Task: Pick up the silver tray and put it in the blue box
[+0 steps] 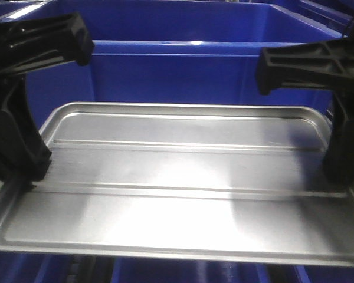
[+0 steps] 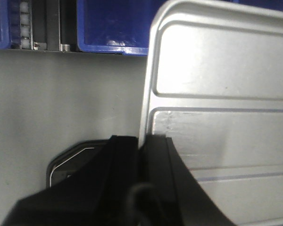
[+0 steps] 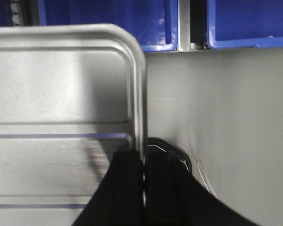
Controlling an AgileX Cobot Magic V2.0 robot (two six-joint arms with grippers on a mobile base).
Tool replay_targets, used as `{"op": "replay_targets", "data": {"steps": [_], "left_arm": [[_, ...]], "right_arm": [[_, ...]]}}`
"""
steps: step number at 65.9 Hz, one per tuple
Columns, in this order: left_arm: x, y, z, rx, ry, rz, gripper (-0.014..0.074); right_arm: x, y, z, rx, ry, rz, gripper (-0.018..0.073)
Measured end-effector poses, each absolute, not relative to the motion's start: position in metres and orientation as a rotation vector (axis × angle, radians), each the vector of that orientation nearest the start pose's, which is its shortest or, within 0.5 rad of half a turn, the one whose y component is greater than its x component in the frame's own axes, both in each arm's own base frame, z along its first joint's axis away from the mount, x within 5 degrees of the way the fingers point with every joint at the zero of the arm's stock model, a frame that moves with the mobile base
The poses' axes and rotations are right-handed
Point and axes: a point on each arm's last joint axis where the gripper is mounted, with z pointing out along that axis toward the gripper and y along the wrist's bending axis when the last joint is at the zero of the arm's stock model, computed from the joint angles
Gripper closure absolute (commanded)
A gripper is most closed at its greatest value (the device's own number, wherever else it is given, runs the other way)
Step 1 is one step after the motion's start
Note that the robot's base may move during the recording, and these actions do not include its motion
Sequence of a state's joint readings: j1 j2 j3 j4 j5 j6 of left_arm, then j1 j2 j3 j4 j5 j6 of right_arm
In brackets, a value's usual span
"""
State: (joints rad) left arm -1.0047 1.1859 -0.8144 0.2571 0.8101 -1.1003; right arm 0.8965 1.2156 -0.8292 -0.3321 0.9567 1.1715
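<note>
2 grippers: left gripper (image 2: 141,146) and right gripper (image 3: 144,162) each pinched tight on a short rim of the silver tray (image 1: 177,177).
Tray: held flat between them, just in front of the blue box (image 1: 183,76), not inside it.
Around: grey surface (image 2: 61,94) below; a dark rounded shape (image 2: 70,162) under the left jaws; blue crates (image 3: 245,23) side by side beyond.
Edges: the box's near wall rises behind the tray's far rim; its rim spans wider than the tray.
</note>
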Motion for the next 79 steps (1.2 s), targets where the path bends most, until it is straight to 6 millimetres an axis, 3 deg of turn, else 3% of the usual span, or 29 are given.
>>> {"op": "replay_targets", "data": {"steps": [11, 31, 47, 59, 67, 79], "left_arm": [[0.137, -0.175, 0.291, 0.050, 2.648, -0.355, 0.0700], [0.164, -0.171, 0.364, 0.075, 2.333, -0.267, 0.0700], [0.211, -0.168, 0.401, 0.065, 2.085, -0.264, 0.0700], [0.263, -0.167, 0.395, 0.064, 1.976, -0.276, 0.0700], [0.299, -0.164, 0.375, 0.084, 1.955, -0.275, 0.0700], [0.333, -0.168, 0.339, 0.108, 1.995, -0.281, 0.0700]], "right_arm": [[0.159, 0.157, 0.290, 0.080, 2.653, 0.188, 0.0505], [0.186, 0.160, 0.372, -0.078, 2.335, 0.222, 0.0505], [0.230, 0.159, 0.408, -0.054, 2.081, 0.270, 0.0505], [0.279, 0.158, 0.400, -0.112, 1.937, 0.250, 0.0505], [0.312, 0.159, 0.380, -0.141, 1.909, 0.269, 0.0505], [0.350, 0.157, 0.340, -0.151, 1.956, 0.261, 0.0505]]}}
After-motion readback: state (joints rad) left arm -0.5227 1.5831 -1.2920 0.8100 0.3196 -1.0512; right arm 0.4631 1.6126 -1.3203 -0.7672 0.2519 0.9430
